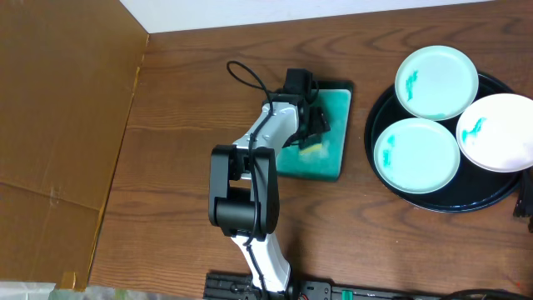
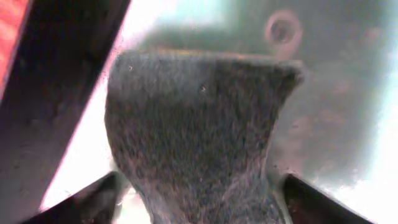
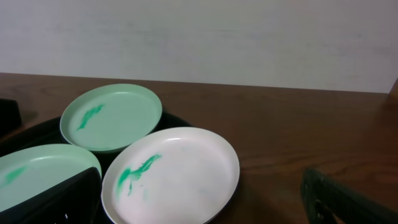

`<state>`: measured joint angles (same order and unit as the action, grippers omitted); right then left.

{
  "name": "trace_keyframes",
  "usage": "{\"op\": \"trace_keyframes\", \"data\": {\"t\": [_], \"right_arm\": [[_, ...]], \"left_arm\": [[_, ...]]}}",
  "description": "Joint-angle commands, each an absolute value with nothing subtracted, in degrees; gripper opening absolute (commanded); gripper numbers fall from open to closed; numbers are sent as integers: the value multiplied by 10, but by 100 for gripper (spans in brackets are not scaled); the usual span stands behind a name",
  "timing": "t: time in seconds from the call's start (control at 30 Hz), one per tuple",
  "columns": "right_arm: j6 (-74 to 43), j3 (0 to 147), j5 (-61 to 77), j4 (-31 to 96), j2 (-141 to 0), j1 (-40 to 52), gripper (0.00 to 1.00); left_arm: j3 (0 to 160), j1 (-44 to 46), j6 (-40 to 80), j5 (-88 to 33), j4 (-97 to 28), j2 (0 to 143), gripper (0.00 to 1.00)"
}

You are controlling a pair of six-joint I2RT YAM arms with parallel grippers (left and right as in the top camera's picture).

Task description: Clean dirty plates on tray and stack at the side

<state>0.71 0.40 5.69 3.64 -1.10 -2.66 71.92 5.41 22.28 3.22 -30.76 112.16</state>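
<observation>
Only the left wrist camera shows the dark sponge (image 2: pixel 199 124) up close, between the left gripper's (image 2: pixel 199 193) wide-set fingers; whether they pinch it I cannot tell. From overhead, that arm bends over a teal dish (image 1: pixel 333 125) left of the tray (image 1: pixel 441 202). Three smeared plates (image 1: pixel 416 154) lie on the tray, on a wooden table (image 1: pixel 183 125). The right gripper (image 3: pixel 205 196) hangs wide and empty at the tray's right edge, with a white wall (image 3: pixel 199 37) beyond.

Overhead: bright, even light; sharp.
Left wrist: heavy blur, but sponge (image 2: pixel 199 137) mostly in focus; white glare lower left.
Right wrist: dimmer, soft; jaws blurred at bottom corners.
</observation>
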Motion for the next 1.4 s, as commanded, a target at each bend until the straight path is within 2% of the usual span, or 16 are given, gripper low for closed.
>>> {"op": "trace_keyframes", "data": {"t": [0.0, 0.13, 0.2, 0.47, 0.77, 0.93, 1.0, 1.17, 1.37], "right_arm": [[14, 3, 57, 39, -10, -32, 99], [14, 3, 57, 39, -10, -32, 99], [14, 3, 57, 39, -10, -32, 99], [14, 3, 57, 39, -10, -32, 99], [14, 3, 57, 39, -10, -32, 99], [14, 3, 57, 39, -10, -32, 99], [14, 3, 57, 39, -10, -32, 99], [14, 3, 57, 39, -10, -32, 99], [14, 3, 57, 39, -10, -32, 99]], "left_arm": [[715, 53, 224, 56, -308, 1117, 63], [715, 53, 224, 56, -313, 1117, 23], [716, 53, 224, 55, -317, 1113, 8], [728, 56, 224, 50, -341, 1025, 7], [728, 105, 224, 50, -342, 880, 7], [719, 109, 224, 65, -341, 901, 7], [701, 110, 224, 101, -314, 938, 7], [683, 106, 223, 101, -285, 1052, 7], [729, 107, 224, 100, -344, 981, 7]]}}
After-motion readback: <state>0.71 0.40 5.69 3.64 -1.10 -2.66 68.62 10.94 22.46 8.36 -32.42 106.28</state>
